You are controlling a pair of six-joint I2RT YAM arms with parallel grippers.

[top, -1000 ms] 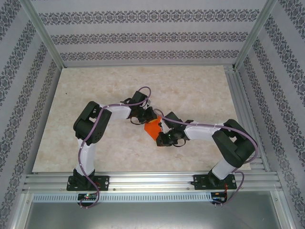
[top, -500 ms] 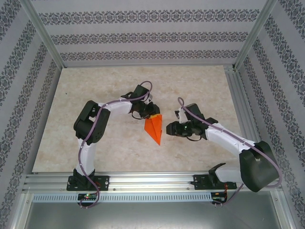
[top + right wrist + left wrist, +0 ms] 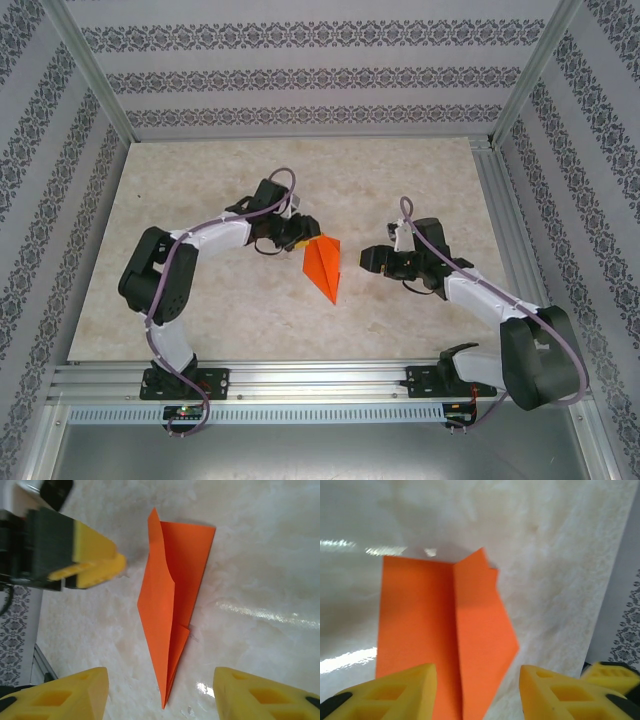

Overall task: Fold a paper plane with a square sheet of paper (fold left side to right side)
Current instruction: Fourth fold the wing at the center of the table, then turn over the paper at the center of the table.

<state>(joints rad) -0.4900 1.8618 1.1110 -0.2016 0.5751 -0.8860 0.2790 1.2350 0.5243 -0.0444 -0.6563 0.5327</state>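
Reaching in from the 9 o'clock side of the marbled table (image 3: 200, 180), the left gripper (image 3: 300, 232) sits just beside the wide tail of the paper plane (image 3: 323, 265), at about its 10 o'clock. Its jaws stand partly apart and grip nothing. The bright orange plane lies flat near the table's middle, free of both claws, with its centre ridge raised and its nose pointing toward 5 o'clock in the top view. At the plane's 3 o'clock, a clear gap away, the right gripper (image 3: 372, 258) faces it with its jaws spread fairly wide and empty.
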